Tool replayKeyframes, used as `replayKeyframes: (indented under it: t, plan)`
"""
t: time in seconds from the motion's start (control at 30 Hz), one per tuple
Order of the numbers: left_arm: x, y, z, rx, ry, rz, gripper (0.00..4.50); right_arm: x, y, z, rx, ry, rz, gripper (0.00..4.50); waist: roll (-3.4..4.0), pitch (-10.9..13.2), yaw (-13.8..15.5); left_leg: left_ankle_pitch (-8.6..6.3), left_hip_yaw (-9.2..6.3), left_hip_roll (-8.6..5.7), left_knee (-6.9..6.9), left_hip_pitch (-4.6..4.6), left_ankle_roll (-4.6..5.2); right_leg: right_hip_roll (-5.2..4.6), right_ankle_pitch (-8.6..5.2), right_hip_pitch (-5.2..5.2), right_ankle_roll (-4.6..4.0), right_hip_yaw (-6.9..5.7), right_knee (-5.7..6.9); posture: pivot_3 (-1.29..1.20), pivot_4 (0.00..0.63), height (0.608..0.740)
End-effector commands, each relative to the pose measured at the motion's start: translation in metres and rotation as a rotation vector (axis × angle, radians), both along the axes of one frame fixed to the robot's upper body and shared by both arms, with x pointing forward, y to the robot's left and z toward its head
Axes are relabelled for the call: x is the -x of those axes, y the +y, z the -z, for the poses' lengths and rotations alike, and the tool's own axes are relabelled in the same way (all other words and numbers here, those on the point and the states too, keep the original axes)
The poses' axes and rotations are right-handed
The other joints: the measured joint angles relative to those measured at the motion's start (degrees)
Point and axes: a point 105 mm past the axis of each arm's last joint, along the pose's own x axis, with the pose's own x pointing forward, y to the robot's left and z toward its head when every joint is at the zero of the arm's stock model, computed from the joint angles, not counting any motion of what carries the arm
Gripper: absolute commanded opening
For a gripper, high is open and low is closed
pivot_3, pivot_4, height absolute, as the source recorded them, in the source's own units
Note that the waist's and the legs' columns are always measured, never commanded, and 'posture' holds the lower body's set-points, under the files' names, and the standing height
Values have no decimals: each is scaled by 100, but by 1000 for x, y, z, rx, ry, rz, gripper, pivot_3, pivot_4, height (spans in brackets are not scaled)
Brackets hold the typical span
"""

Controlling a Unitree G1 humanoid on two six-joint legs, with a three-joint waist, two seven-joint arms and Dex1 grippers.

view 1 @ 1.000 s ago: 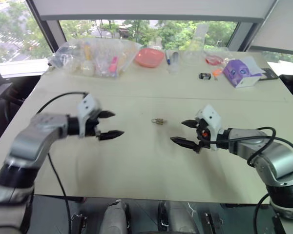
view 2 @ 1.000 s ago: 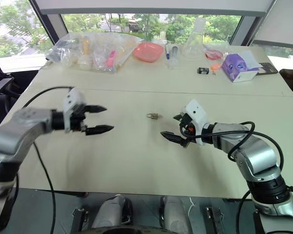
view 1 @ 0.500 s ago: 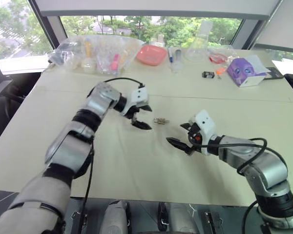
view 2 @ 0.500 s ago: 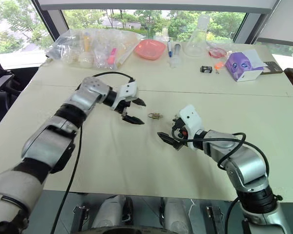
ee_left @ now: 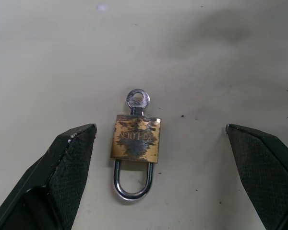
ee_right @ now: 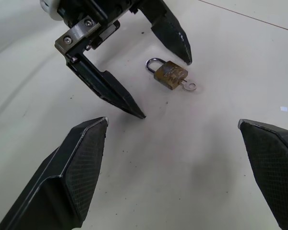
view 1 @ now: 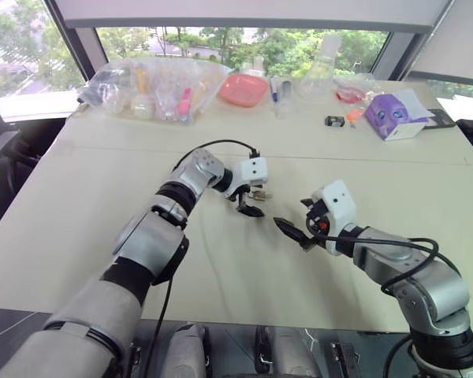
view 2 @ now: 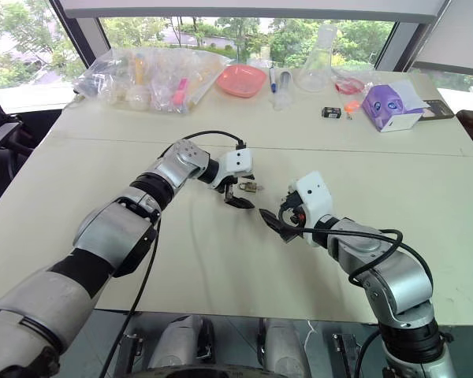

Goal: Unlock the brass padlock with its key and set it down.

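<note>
The padlock [ee_left: 135,143] lies flat on the table [view 1: 102,181], key [ee_left: 137,99] in its body, between the spread fingers of the left gripper [view 1: 254,201]; the right gripper [view 1: 298,219], fingers also apart, waits just beside it. The lock being small and flat, closing fingers could skid over it, push it aside, or catch the thin shackle or key instead of the body.
</note>
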Motion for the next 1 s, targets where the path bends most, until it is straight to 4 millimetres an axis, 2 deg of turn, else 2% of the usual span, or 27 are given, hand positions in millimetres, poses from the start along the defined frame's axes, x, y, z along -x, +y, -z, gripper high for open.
replayKeyframes:
  t: [0.03, 0.2, 0.37, 0.5, 0.57, 0.63, 0.7, 0.83, 1.0]
  plan:
    - [-3, 12, 13, -55, 9, -48, 3296, 4, -3, -14, -9, -61, 17, 4500, 0, 0, -2, -2, -1, 0, 6, 0, 3, 0, 0, 2, 0, 0, 2, 0, 150, 740]
    - [1, 22, 19, -73, 49, -38, 759, 4, -5, -13, -7, -54, 23, 4500, 0, -1, -36, -17, -4, 4, 41, -1, 29, -1, 0, 9, 0, 0, 21, 0, 150, 740]
    - [0, 23, 21, -85, 0, -14, 723, 3, -4, -15, -31, -48, 13, 4500, 1, -4, -84, -17, -8, 5, 45, -1, 30, 1, 0, 9, 0, 0, 28, 0, 150, 740]
    - [-2, 23, 5, -32, -111, 54, 723, 1, -3, -20, -137, -23, 13, 4500, -1, -6, -128, -17, -10, 5, 47, 0, 30, 0, 0, 12, 0, 0, 30, 0, 150, 740]
    - [-2, 26, -25, 71, -211, 137, 723, 5, 6, -32, -291, 4, -60, 4500, 0, -4, -158, -17, -10, 7, 47, 0, 30, 1, 0, 11, 0, 0, 32, 0, 150, 740]
    - [2, 32, -45, 129, -288, 207, 723, 9, 11, -40, -377, 28, -106, 4500, 4, -2, -154, -17, -16, 9, 46, -1, 29, 3, 1, -1, -1, 6, 41, 0, 150, 740]
    - [7, 37, -56, 156, -320, 262, 723, 9, 12, -45, -431, 40, -123, 4500, 6, -3, -130, -16, -13, 10, 44, -4, 28, 5, 0, -3, -1, 3, 42, 0, 150, 740]
    - [28, 53, -91, 282, -331, 351, 723, 8, 15, -62, -587, 65, -182, 4500, 6, -3, -118, -16, -5, 7, 51, -7, 27, -5, 1, 2, -1, 3, 40, 0, 150, 740]
    - [57, 62, -113, 359, -314, 345, 723, 10, 22, -75, -688, 107, -262, 4500, 7, -3, -139, 1, -14, 6, 53, -6, -2, -7, 1, 5, 1, 11, 39, 0, 150, 740]
